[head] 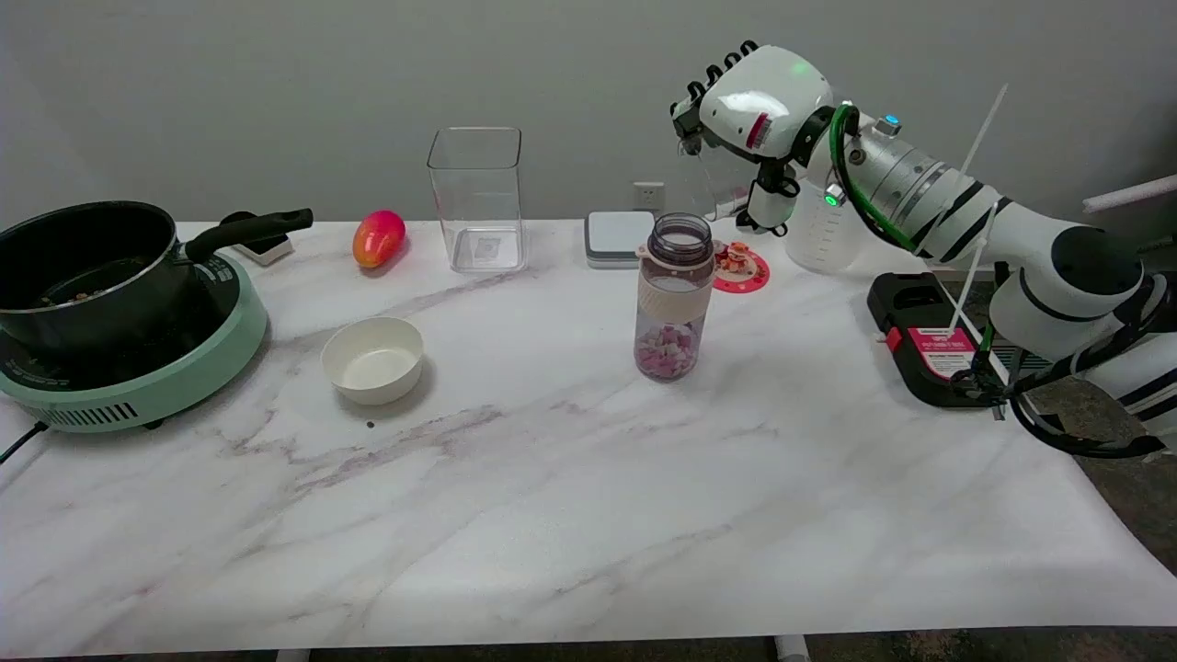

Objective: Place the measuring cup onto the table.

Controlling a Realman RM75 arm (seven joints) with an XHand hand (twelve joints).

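Observation:
A clear measuring cup (821, 234) with printed marks is at the table's back right, partly hidden behind my right wrist. My right hand (759, 110) is above it, fingers curled closed, not gripping it. A clear edge of another clear cup, held in the hand, shows to the left, under the fingers. The marked cup's base is low, near the marble table (552, 478); I cannot tell whether it touches.
Just left of the cup are a pink coaster (740, 267) and a bottle (674, 294) of pink and white pieces. A black device (929, 345) is at the right edge. Further left: a white scale (618, 237), clear container (476, 198), bowl (372, 359), mango (378, 237), pan (87, 267) on a green cooktop (138, 377).

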